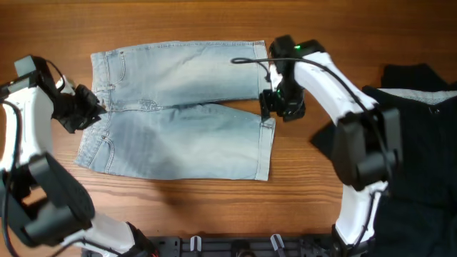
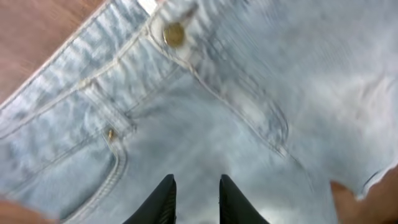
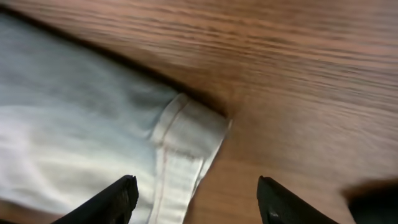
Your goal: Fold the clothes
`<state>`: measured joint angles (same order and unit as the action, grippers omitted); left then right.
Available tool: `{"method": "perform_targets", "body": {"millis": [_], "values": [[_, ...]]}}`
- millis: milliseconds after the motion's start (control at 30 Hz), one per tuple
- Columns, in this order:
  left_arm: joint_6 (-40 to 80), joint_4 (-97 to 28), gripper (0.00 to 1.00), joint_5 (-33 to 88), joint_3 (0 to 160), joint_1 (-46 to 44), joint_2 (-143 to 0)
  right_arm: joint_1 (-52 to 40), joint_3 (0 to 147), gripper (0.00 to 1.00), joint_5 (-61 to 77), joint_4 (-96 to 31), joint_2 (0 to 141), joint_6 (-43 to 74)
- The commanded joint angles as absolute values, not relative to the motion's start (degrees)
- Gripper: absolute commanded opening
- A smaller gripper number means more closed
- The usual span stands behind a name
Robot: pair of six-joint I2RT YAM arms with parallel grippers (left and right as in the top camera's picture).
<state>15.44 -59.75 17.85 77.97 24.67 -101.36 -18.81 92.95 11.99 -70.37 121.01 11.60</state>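
Denim shorts, pale blue, lie flat and front up in the middle of the wooden tabletop. One leg is nearest the lower edge of the overhead frame, and the other lies beyond it, toward the top. The long axis runs across the frame, with the waistband at left and both leg hems pointing right.

On the midline, the left pincer hovers high over the fly, just below the brass button. Its fingers are narrowly parted, with no cloth visibly pinched. At the opposite end, the right pincer stands wide around a hem corner without gripping it. With one arm at each end, the setup looks ready for a fold.

A black garment lies at the frame's right edge, apart from the shorts.
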Motion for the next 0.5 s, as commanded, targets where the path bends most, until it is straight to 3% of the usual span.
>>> {"method": "perform_targets", "body": {"millis": [0,100,167,200,467], "values": [[12.88,-64.29,0.23,11.44,76.97,21.87,-100.73,-18.68,93.25,0.65,11.70,-69.45,124.29,10.66],[15.97,-62.89,0.23,11.38,72.82,20.78,-100.73,-18.72,93.19,0.53,13.39,-68.55,124.57,10.52],[18.13,-60.23,0.23,11.35,68.75,20.53,-100.77,-18.68,93.19,0.29,13.28,-67.18,124.57,10.50],[19.22,-58.15,0.23,11.14,65.01,20.51,-100.84,-18.24,93.19,0.07,13.15,-65.98,124.57,10.48],[24.51,-47.59,0.25,8.23,51.64,20.51,-100.84,-11.94,93.19,0.04,14.31,-58.74,124.55,11.20]]}}
